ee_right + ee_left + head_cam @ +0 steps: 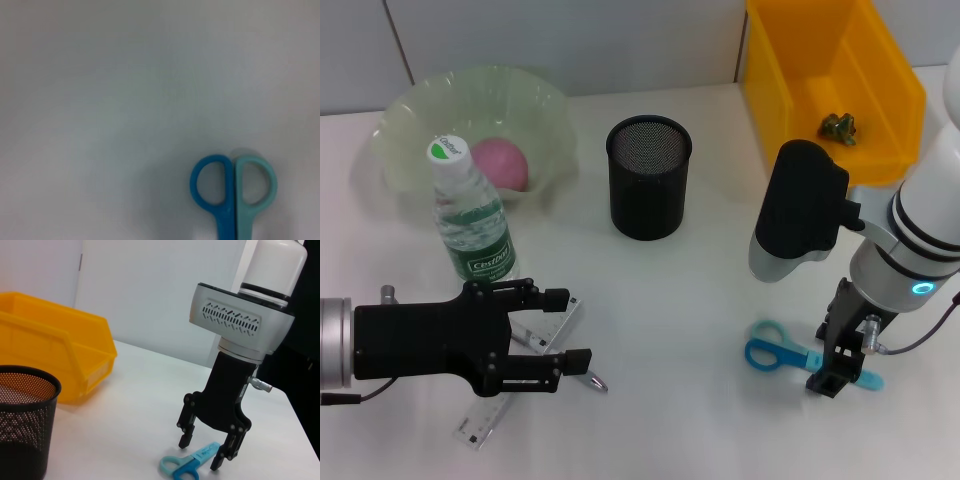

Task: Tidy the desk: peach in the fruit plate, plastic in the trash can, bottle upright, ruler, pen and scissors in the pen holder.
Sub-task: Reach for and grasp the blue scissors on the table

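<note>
White desk, right gripper jaws open astride scissors

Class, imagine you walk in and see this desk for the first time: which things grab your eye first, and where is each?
The yellow trash can at the far right corner stands out first. Next, the right gripper stands open astride the blue scissors on the desk. On the left, the bottle stands upright before the fruit plate holding the pink peach.
</note>
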Robot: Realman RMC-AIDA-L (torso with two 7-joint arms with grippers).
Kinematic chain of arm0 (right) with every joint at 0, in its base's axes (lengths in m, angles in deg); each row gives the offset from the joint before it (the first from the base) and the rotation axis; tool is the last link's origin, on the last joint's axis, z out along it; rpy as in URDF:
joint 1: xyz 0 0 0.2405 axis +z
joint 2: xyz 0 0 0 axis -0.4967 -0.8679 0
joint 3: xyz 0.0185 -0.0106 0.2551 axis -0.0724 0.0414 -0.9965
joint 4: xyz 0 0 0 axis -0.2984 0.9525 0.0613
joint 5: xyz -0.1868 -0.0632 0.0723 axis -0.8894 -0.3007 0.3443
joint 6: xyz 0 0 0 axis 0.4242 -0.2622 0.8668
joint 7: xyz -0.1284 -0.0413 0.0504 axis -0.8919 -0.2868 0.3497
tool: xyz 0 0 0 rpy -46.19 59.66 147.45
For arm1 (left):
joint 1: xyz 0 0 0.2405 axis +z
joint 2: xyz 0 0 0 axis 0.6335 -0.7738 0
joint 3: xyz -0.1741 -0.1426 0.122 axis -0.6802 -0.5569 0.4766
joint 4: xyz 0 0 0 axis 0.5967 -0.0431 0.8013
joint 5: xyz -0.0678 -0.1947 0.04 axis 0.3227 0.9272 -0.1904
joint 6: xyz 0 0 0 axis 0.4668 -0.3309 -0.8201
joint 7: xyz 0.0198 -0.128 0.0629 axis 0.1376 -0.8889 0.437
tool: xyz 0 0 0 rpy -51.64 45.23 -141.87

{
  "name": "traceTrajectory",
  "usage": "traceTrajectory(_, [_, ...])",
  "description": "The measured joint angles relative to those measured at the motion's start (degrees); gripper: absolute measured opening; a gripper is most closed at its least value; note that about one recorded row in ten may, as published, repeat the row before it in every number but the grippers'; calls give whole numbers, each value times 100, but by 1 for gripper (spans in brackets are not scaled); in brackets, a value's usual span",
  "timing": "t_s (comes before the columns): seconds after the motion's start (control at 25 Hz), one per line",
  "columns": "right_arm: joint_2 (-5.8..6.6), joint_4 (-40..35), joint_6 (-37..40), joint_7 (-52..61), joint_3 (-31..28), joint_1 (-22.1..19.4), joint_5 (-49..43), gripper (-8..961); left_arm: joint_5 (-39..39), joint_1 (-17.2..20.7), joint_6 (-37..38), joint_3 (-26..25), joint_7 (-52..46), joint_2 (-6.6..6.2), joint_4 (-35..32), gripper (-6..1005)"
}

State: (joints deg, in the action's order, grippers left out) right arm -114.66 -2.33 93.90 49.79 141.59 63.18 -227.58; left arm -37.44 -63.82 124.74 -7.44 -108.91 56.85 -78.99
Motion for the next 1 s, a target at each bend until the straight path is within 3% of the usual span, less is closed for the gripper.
traceTrajectory(0.36, [-1, 51, -5, 3, -2, 0, 0, 560, -1, 0, 0, 0, 0, -8, 0, 795])
traceTrajectory(0.56, [-9, 52, -5, 3, 3, 0, 0, 435, 1, 0, -15, 0, 0, -9, 0, 795])
traceTrajectory(1.0, [-9, 52, -4, 3, 7, 0, 0, 434, 0, -9, -47, 0, 0, -9, 0, 795])
